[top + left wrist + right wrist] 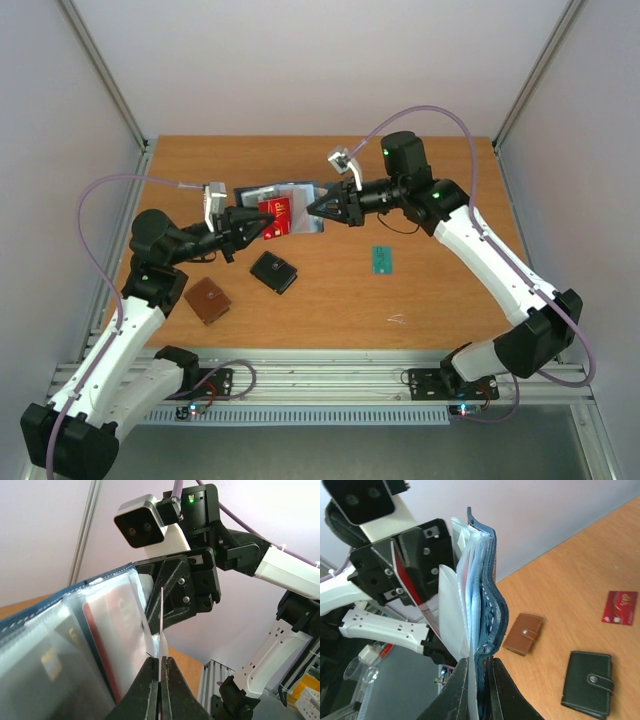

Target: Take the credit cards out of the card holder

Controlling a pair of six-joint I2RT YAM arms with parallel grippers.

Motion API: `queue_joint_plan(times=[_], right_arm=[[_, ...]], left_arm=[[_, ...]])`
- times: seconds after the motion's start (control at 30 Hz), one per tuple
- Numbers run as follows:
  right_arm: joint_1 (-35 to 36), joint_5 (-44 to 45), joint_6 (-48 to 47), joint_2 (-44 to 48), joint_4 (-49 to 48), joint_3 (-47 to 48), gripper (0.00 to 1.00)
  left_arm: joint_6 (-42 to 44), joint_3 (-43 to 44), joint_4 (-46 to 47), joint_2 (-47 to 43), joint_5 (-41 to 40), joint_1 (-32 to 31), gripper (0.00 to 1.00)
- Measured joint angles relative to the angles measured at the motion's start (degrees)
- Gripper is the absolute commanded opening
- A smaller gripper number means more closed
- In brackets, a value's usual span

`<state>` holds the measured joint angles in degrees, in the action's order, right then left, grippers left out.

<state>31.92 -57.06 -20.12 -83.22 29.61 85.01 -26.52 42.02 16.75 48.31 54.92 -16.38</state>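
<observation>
Navy-blue folding card holder (pixel 492 615) hangs aloft between inward-reaching arms; right gripper (pixel 479 662) clamps it, left gripper (pixel 160 662) pinches a thin flat card (pixel 162 615).

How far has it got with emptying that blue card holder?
Done: a teal card and a red card lie on the table. In hand: the right gripper holds the card holder up while the left gripper pinches a third card. Left: at least a dark card shows inside a clear pocket.
</observation>
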Motion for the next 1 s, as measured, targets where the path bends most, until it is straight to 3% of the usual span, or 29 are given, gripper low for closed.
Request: queue_joint_plan(times=[0.2, 0.33, 0.5, 0.6, 0.73, 0.83, 1.0], right_arm=[[-4.66, 0.79, 0.13, 1.92, 0.46, -2.23, 0.01], [-7.89, 2.64, 0.98, 2.97, 0.55, -2.95, 0.01], [-13.70, 11.98, 2.23, 3.02, 5.33, -2.64, 0.01], [-14.29, 19.04, 1.66, 2.82, 10.34, -1.51, 0.01], [-14.29, 24.92, 0.11, 2.95, 14.49, -1.03, 0.01], [-14.34, 26.84, -1.05, 3.54, 15.76, -1.57, 0.01], [-14.62, 27.58, -2.47, 4.83, 17.25, -2.91, 0.01]], left_arm=[[0.11, 0.00, -1.03, 0.00, -0.61, 0.00, 0.00], [3.43, 0.79, -7.96, 0.57, -3.19, 0.00, 0.00], [23.76, 7.08, -31.23, 7.06, -7.85, -3.04, 0.00], [37.90, 12.66, -45.90, 15.63, -12.11, -6.78, 0.00], [46.99, 19.37, -58.07, 27.82, -15.93, -9.35, 0.00], [42.80, 22.01, -58.12, 33.27, -16.17, -6.38, 0.00], [20.33, 16.76, -42.49, 33.73, -18.84, 7.17, 0.00]])
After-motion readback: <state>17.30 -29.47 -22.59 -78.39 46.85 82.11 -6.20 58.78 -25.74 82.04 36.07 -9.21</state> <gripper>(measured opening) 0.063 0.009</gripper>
